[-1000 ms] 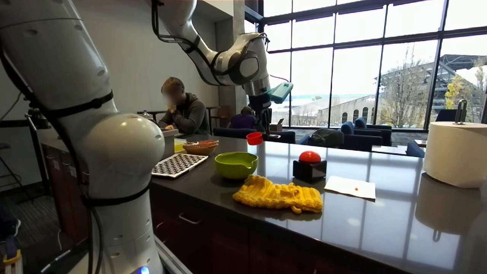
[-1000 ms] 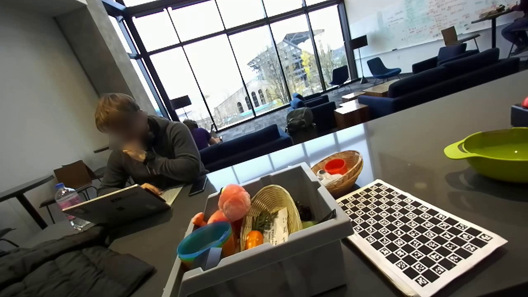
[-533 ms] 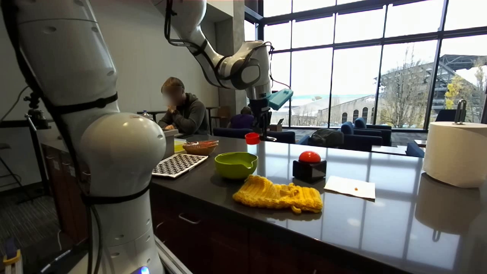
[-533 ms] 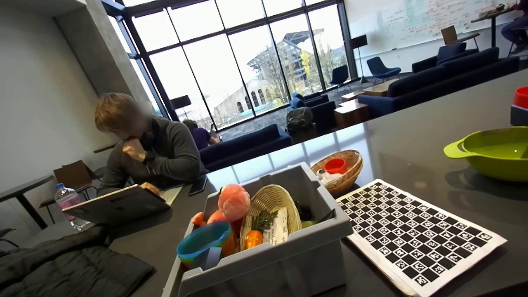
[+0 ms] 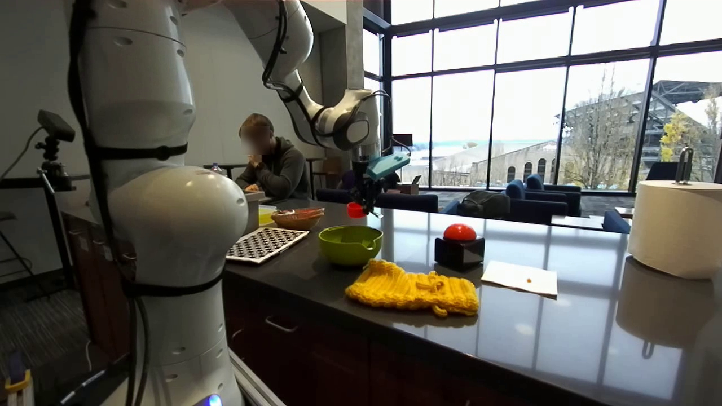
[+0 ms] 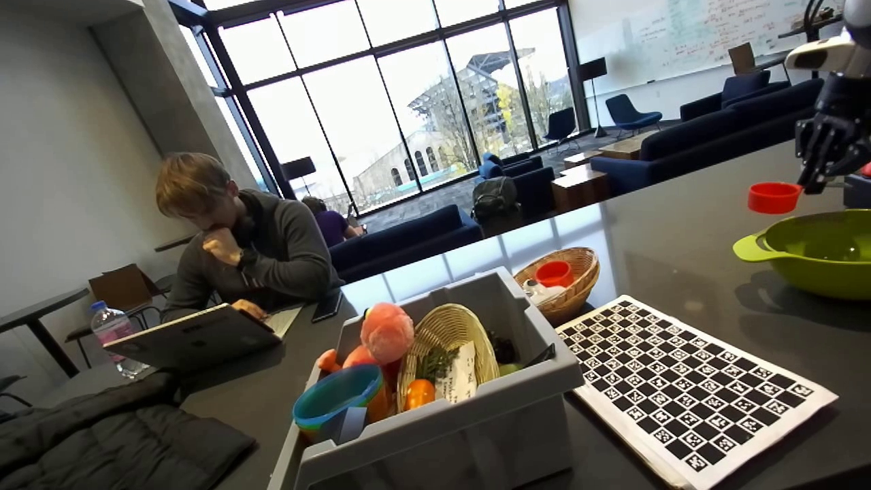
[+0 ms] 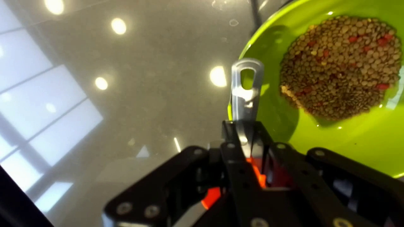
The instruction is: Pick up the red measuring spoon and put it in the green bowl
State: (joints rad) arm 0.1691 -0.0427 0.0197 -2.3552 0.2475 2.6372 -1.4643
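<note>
Wrist view: claw (image 7: 243, 125), closed tight, pinches metal handle (image 7: 245, 102) of red measuring spoon (image 6: 774, 197). Spoon, nearer green bowl (image 7: 334, 138) than one second ago, hangs aloft beside it, handle overlapping its edge. Carry seems nearly done; short shift, release likely remain.

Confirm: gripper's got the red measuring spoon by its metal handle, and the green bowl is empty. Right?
Not quite: the green bowl isn't empty. The wrist view shows brown lentil-like grains in it. The gripper does hold the red measuring spoon by its metal handle.
</note>
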